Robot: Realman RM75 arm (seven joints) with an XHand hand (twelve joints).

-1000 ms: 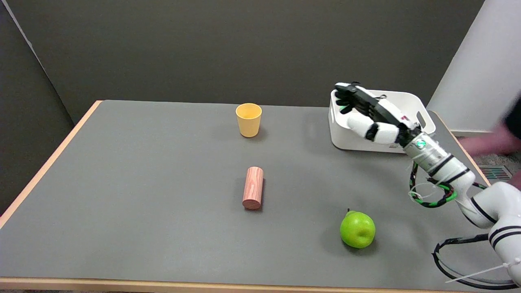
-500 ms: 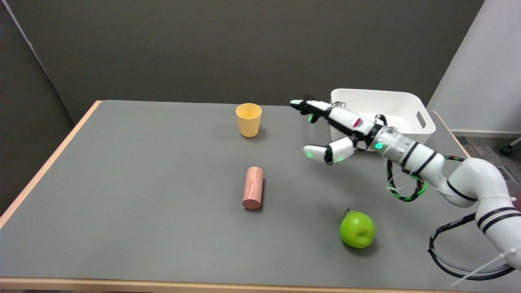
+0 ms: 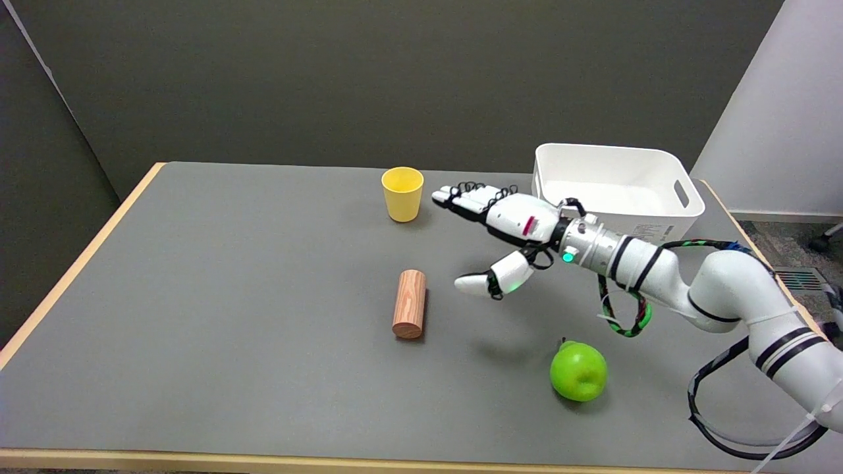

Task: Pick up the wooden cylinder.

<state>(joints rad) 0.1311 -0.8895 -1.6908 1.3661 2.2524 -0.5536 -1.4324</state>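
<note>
Head view: against the picture of 0.5 s ago, the right hand (image 3: 504, 230) has moved left and lower, away from the white bin (image 3: 616, 191) and toward mid-table; the bin's front wall, partly covered before, is still partly hidden. Cup, cylinder and apple are unmoved. Fingers (image 3: 461, 196) stretched out flat and pointing left, tips near the yellow cup (image 3: 402, 193) but apart from it; thumb (image 3: 490, 280) spread wide below them. Hand holds nothing and touches nothing, above the grey table (image 3: 230, 296). Wooden cylinder (image 3: 409, 303) lies on its side at mid-table, just left of the thumb tip, clear gap between. Green apple (image 3: 578, 370) sits nearer the front, right of the cylinder.
</note>
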